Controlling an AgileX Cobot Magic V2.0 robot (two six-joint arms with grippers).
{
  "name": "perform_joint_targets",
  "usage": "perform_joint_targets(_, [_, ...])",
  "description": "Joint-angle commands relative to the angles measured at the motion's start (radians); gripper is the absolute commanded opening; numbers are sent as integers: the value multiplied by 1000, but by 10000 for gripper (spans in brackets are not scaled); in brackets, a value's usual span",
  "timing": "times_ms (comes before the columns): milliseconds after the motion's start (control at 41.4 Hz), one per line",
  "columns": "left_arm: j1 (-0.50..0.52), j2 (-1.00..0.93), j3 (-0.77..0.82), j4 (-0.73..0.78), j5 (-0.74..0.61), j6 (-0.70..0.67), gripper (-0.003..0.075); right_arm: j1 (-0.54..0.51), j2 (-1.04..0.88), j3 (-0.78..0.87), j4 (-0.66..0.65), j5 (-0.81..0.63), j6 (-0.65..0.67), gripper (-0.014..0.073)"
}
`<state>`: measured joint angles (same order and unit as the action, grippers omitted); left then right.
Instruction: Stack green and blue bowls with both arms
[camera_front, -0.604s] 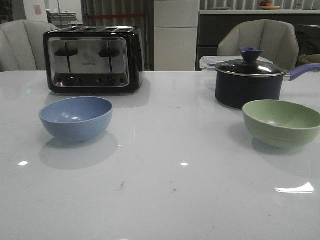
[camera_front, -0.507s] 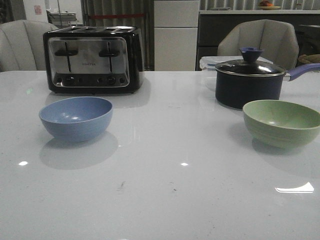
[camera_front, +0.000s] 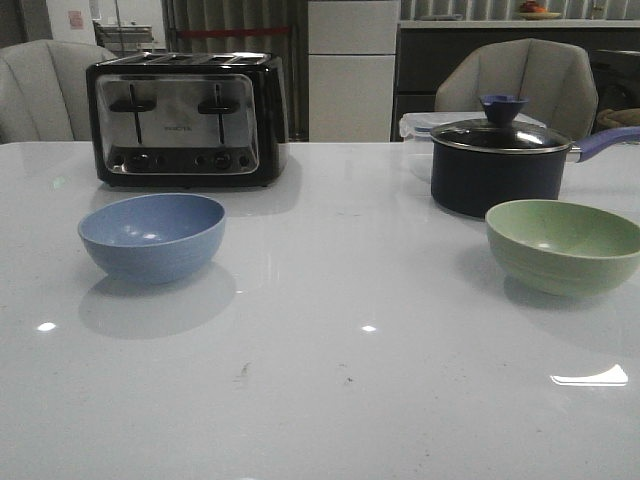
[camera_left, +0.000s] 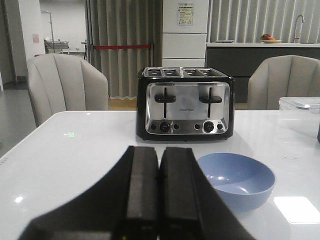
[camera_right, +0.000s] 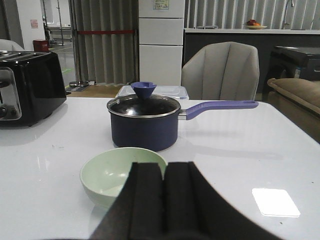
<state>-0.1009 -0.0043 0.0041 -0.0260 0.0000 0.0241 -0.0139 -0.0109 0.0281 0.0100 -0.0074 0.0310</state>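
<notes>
Both bowls untouched, well apart. Left gripper (camera_left: 159, 200) and right gripper (camera_right: 164, 202) clenched, apparently empty. Open yours first, then pinch matte dusty-blue round bowl (camera_front: 152, 236) rim, carry over pale sage-green bowl (camera_front: 563, 245).

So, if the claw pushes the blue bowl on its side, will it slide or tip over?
The blue bowl probably slides rather than tips: it sits low and wide, and the white table looks glossy. Its rounded wall suggests a small base, so a push near the rim might rock it. It looks rigid, matte and likely light, so the left claw should push gently.
</notes>
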Motion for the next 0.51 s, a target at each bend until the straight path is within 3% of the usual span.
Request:
perform_joint_targets(0, [-7, -20, 4, -2, -95, -3, 93, -4, -19, -3, -10, -93, 1, 27])
perform_joint_targets(241, [-7, -20, -27, -2, -110, -5, 93, -3, -19, -33, -10, -114, 1, 27])
perform_joint_targets(386, [-7, -17, -144, -2, -73, -5, 93, -3, -18, -169, -10, 1, 1, 27])
perform_joint_targets(483, [-7, -9, -267, -2, 27, -5, 93, -3, 2, -300, -10, 71, 1, 27])
